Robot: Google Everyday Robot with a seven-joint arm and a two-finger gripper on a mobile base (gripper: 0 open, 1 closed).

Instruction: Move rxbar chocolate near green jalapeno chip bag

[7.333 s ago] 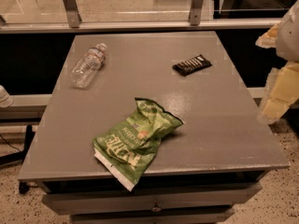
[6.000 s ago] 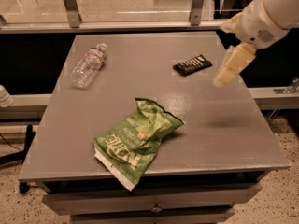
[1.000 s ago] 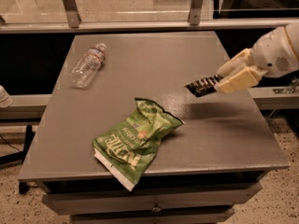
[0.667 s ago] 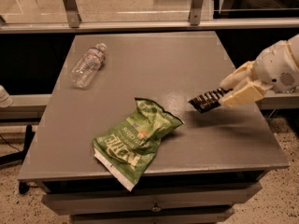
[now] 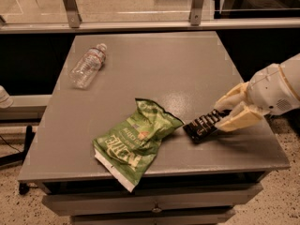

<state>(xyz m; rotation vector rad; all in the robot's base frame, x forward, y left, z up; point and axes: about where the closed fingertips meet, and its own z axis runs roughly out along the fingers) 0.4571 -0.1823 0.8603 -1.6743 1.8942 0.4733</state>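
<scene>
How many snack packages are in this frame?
2. The green jalapeno chip bag lies at the front centre of the table; the rxbar chocolate is just right of it, its right end in the opening gripper. None seems hidden.

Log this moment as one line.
gripper: opening on rxbar chocolate | position: beside green jalapeno chip bag | release: under way

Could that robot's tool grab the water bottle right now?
Probably not yet: the tool, near the right edge of the table, is just letting go of the rxbar chocolate; the water bottle lies at the far left corner.
</scene>
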